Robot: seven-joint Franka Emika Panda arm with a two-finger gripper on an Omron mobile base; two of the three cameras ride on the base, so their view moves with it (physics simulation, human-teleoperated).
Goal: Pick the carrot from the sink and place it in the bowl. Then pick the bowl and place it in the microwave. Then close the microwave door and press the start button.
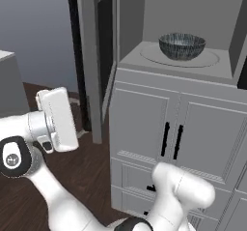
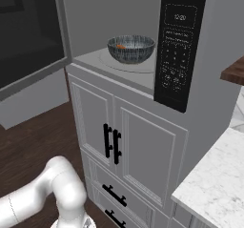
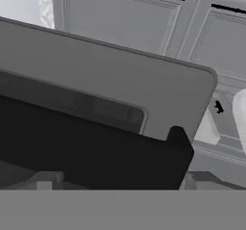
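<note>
Already the bowl [image 2: 131, 48] sits on the turntable [image 2: 141, 66] inside the microwave [image 2: 143, 41], a glimpse of the carrot [image 2: 121, 46] in it, too little visible to tell its axis. Outward, the microwave door [image 2: 29, 43] stands swung wide to the left, its long axis horizontal, its face toward the gripper [image 3: 176, 136], which hangs close before it; whether the fingers are apart I cannot tell. Pushing near the hinge could slip or stall the swing.
</note>
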